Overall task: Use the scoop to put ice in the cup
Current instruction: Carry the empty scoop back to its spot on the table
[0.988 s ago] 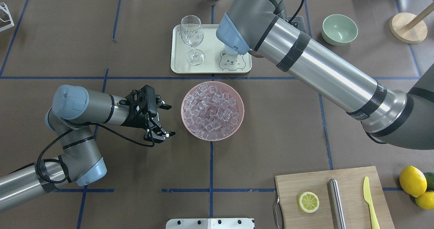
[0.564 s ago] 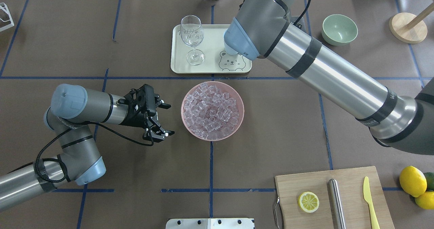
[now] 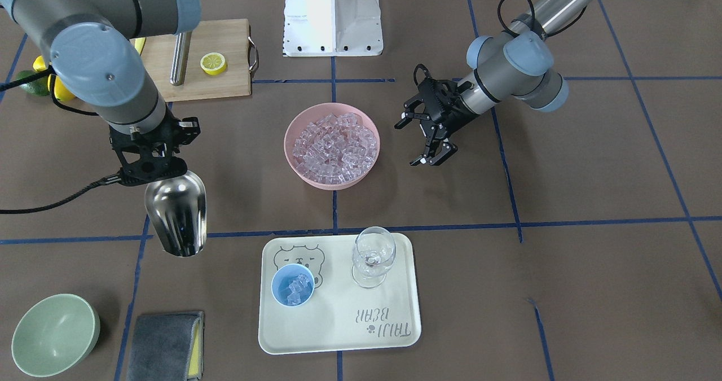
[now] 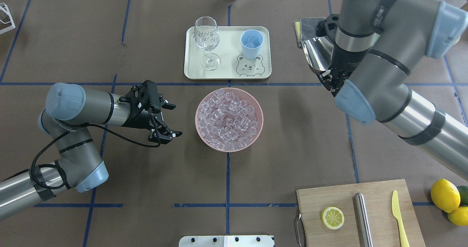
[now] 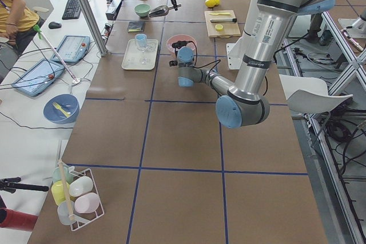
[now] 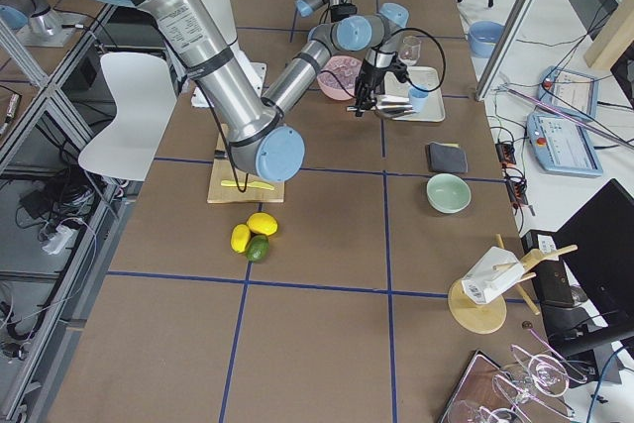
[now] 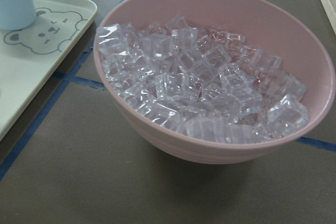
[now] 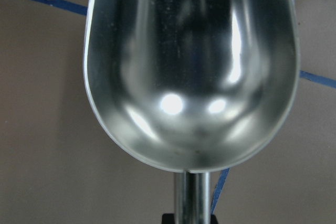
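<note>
The ice (image 4: 229, 119) fills a pink bowl (image 4: 200, 130) at the table's middle; it also shows in the left wrist view (image 7: 199, 87). The light-blue cup (image 4: 252, 43) stands on the cream tray (image 4: 197, 73) and holds a few cubes (image 3: 294, 288). My right gripper (image 3: 149, 163) is shut on the handle of the steel scoop (image 3: 176, 211), held above the table to the right of the tray in the overhead view (image 4: 317, 53). The scoop's trough (image 8: 189, 66) is empty. My left gripper (image 4: 176, 120) is open and empty, left of the bowl.
A wine glass (image 4: 207, 38) stands on the tray beside the cup. A green bowl (image 3: 53, 333) and grey cloth (image 3: 163, 344) lie beyond the scoop. A cutting board (image 4: 376, 192) with lemon half, steel cylinder and yellow knife sits front right, lemons (image 4: 444, 195) beside it.
My right arm has swung right, away from the tray, carrying the scoop with it and uncovering the cup with ice. My left gripper has drifted slightly left, still open.
</note>
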Controlling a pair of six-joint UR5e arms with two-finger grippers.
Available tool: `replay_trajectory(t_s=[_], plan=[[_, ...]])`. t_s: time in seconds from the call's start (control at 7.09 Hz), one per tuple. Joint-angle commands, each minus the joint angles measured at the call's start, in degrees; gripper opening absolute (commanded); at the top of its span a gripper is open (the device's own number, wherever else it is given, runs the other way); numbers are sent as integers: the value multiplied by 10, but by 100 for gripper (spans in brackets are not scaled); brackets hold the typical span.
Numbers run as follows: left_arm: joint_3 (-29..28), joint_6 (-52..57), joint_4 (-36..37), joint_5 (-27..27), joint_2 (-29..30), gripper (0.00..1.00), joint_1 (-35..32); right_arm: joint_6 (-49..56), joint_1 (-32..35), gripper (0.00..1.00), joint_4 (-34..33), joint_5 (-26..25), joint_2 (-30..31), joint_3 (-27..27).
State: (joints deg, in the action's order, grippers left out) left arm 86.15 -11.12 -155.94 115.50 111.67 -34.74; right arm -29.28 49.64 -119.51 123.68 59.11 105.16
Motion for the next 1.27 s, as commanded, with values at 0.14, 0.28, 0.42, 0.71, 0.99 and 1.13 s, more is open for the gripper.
replay_trajectory(t_s=[0.14, 0.28, 0.42, 0.71, 0.99, 1.13], plan=[[1, -1, 1, 1, 0, 100, -22, -121, -8, 0, 50, -19, 143, 107], [2, -1, 1, 1, 1, 100, -26, -139, -16, 0, 52, -21, 164, 112], [2, -1, 1, 1, 1, 100, -27, -153, -17, 0, 88, -22, 190, 115], [3, -1, 1, 1, 1, 100, -29, -180, -53, 0, 172, -41, 246, 113], [4, -1, 1, 0, 1, 100, -30, -183, -60, 0, 267, -34, 300, 99], [4, -1, 1, 0, 1, 100, -30, -197, -83, 0, 273, -39, 306, 78]])
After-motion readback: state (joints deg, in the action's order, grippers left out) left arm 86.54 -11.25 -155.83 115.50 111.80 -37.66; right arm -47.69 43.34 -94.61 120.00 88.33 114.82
